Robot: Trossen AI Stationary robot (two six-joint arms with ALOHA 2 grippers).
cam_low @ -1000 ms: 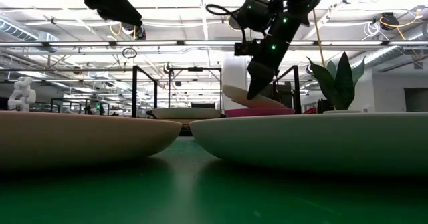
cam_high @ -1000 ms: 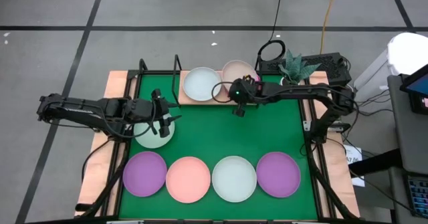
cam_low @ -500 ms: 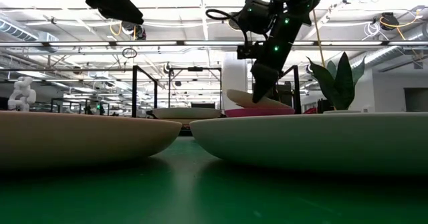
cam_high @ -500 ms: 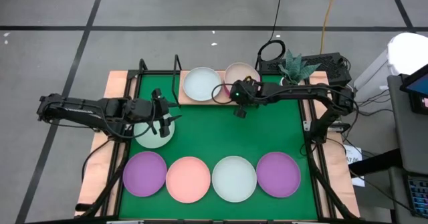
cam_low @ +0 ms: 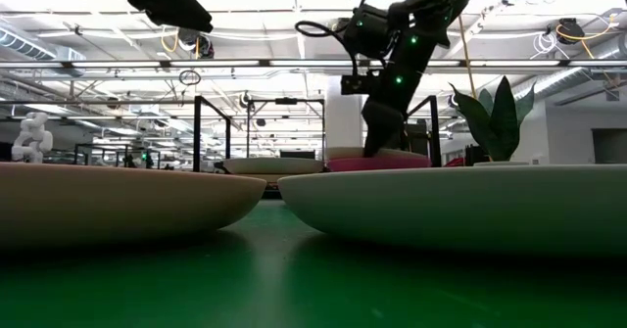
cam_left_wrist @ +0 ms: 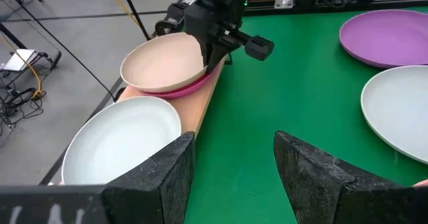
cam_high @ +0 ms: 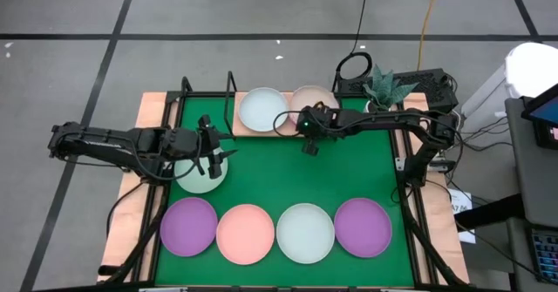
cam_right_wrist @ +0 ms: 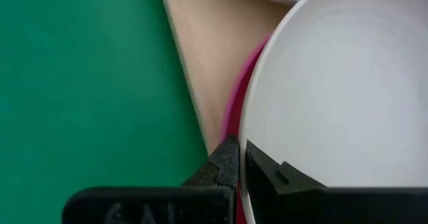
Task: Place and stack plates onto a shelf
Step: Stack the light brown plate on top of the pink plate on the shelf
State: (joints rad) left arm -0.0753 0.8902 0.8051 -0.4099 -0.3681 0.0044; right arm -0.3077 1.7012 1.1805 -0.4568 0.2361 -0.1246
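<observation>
Your left gripper (cam_high: 212,155) hangs over the left side of the green mat (cam_high: 349,166), above the far right part of a pale mint plate (cam_high: 200,175) that lies flat on the mat; its fingers (cam_left_wrist: 160,184) stand wide apart and grasp nothing. Moving right along the near row, you have a purple plate (cam_high: 189,227), a salmon pink plate (cam_high: 246,234), another pale plate (cam_high: 305,232) and a second purple plate (cam_high: 363,227), all lying flat, rims close together in a line running left to right. At the far edge of the mat sits the shelf (cam_left_wrist: 200,110), its wooden board running with its long axis left to right. On its left half a pale plate (cam_high: 262,108) lies flat. Just right of that, the beige plate (cam_left_wrist: 164,65) rests on top of the magenta plate (cam_left_wrist: 194,88), whose rim shows beneath it. Your right gripper (cam_high: 307,128) is at the near edge of this stack, clenched on the beige plate's rim, as the right wrist view shows. Farther right, at the bench's far right corner, stands a small plant (cam_high: 386,88).
</observation>
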